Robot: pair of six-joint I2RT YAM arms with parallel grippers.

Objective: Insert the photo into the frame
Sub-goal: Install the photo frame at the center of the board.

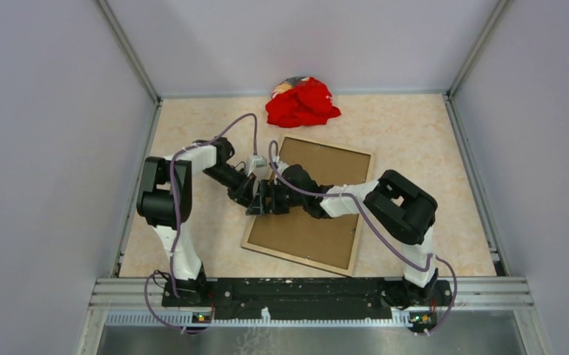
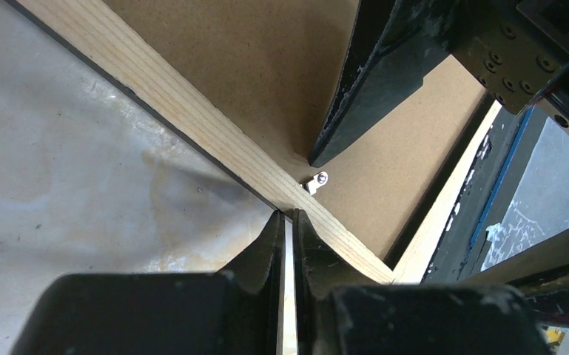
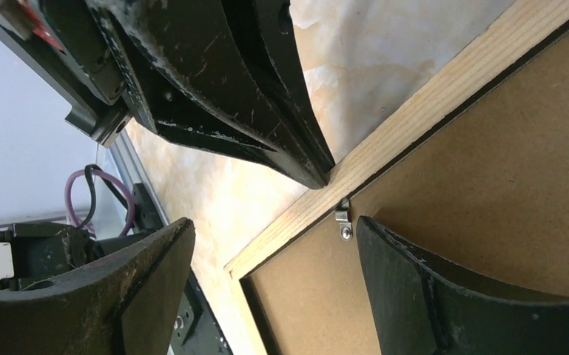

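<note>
The frame lies face down on the table, its pale wood back up, with a brown hardboard backing set inside it. The photo is hidden. My left gripper is shut, its tips resting on the frame's left wooden rail beside a small metal clip. My right gripper stands open over the same spot. One of its fingers is over the backing right by the clip, the other out past the rail above the table. In the top view both grippers meet at the frame's left edge.
A crumpled red cloth lies at the back of the table behind the frame. Grey walls close in the left, right and back. The arms' metal mounting rail runs along the near edge.
</note>
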